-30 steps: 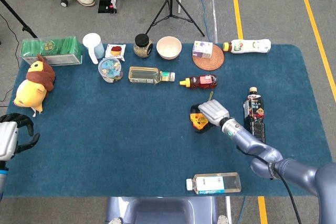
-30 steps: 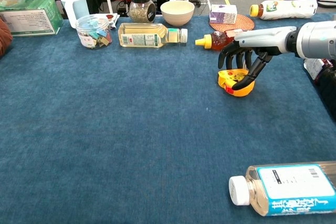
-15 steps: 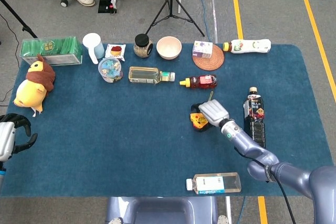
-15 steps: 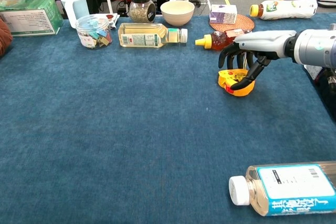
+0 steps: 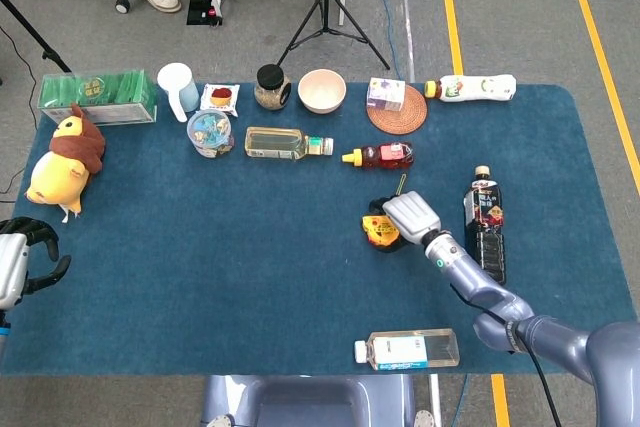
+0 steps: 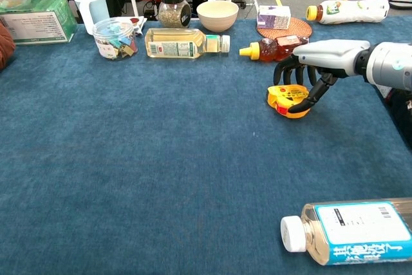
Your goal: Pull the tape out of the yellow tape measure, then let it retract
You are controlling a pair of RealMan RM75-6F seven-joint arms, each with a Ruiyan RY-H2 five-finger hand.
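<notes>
the right hand arches over the yellow tape measure, its fingers curled around the case and touching it, so i judge it is grasping it. the case lies on the blue desk, at about 6 o'clock from the honey bottle. the left hand waits released at the desk's 9 o'clock edge. the risk: a loose grasp lets the case slide away.

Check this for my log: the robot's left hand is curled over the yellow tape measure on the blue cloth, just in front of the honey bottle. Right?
Not quite: it is the right hand curled over the yellow tape measure, as the chest view shows. The rest stands: it lies on the blue cloth, just in front of the honey bottle.
</notes>
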